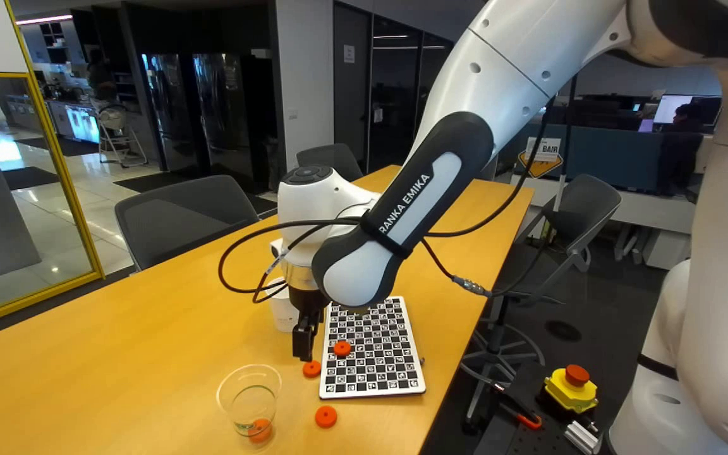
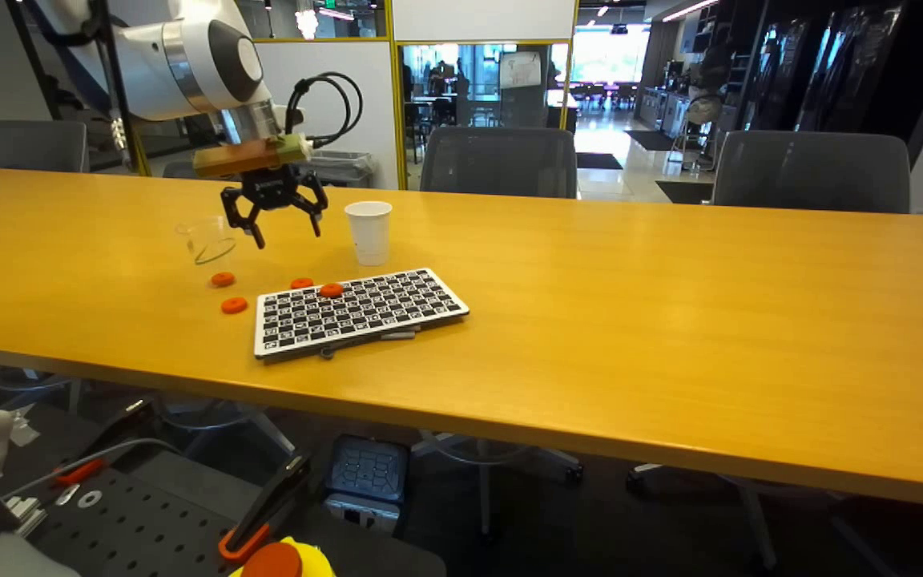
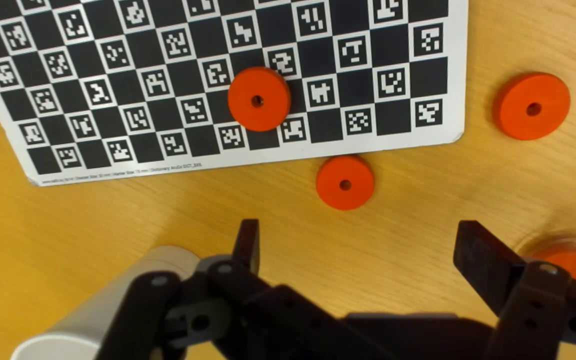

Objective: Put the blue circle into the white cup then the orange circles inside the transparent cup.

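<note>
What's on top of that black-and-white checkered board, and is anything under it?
One orange disc sits on the checkered board. In an exterior view, a grey strip peeks out beneath its edge; whatever else lies underneath is covered.

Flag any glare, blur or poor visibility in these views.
Wrist view: the gripper looks dark and slightly soft, while the marker board reads sharper. In an exterior view, part of the far background is washed out and the transparent cup looks faint; in an exterior view, the tiled floor shows a bright glare patch.
</note>
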